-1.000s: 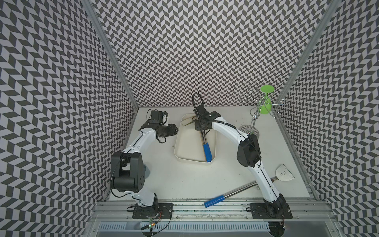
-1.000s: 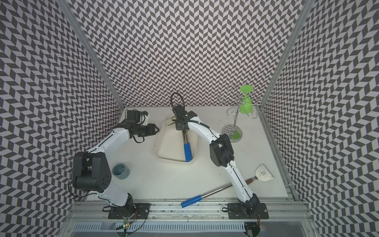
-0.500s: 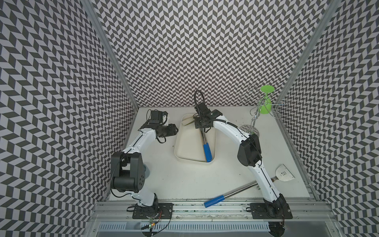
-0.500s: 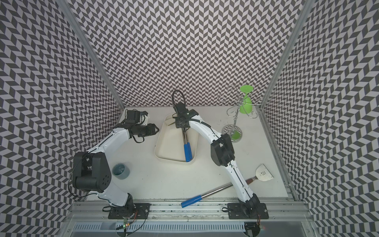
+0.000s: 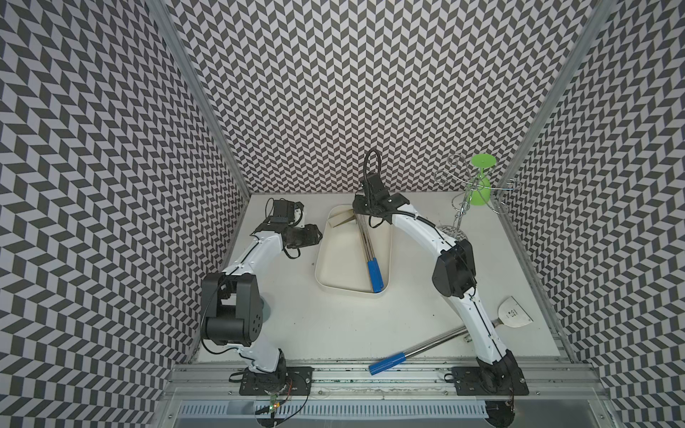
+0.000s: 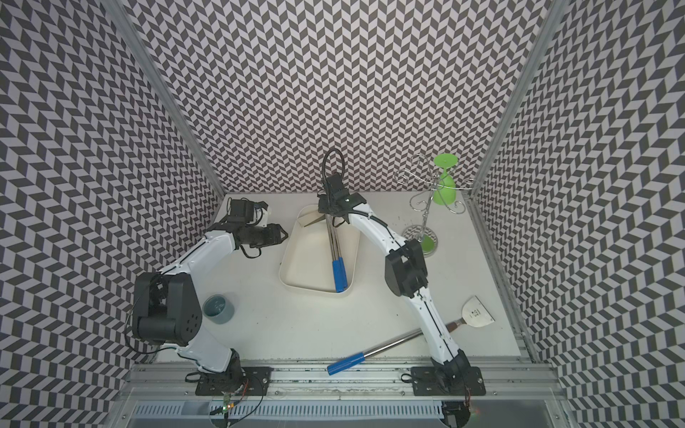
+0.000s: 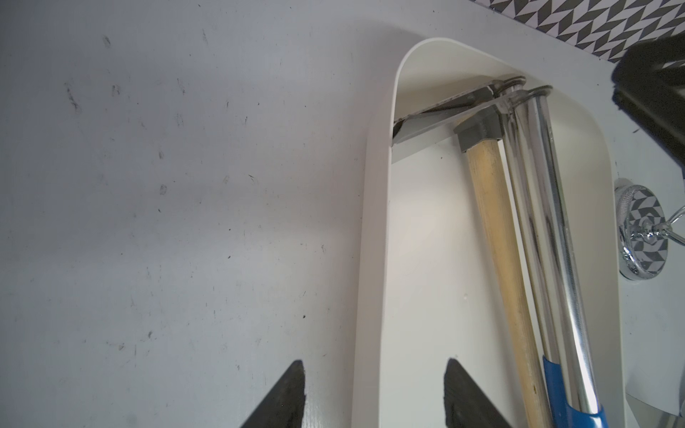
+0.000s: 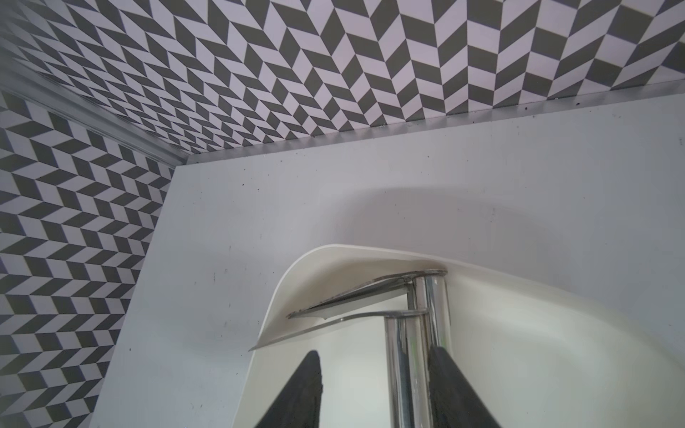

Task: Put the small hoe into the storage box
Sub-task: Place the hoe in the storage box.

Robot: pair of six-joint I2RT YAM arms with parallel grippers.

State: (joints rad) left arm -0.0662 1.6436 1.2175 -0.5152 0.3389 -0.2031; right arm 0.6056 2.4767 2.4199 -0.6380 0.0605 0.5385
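— In the middle of both top views, the hoe (image 5: 367, 248) lies in the box (image 5: 348, 297), blade at the upper left, blue grip at the lower right.
— And the claws?
— The right claw (image 5: 365, 215) hangs over the blade end, and the left claw (image 5: 315, 237) is at the box's left wall. I can't tell their gaps from up there.
— Left wrist view?
— Bottom edge: the left claw (image 7: 374, 363) is parted wide, a finger either side of the box wall, holding nothing. A wooden handle (image 7: 496, 241) lies in the box too.
— Right wrist view?
— Lower middle: the right claw (image 8: 372, 352) is partly spread around the hoe's chrome shaft. The shaft runs close by one finger (image 8: 444, 385), with a clear gap on the other side, so no pinch.
— How would it handle?
— Stiff, blade-heavy and slippery on the chrome, I'd guess. The blue grip looks the surer hold.
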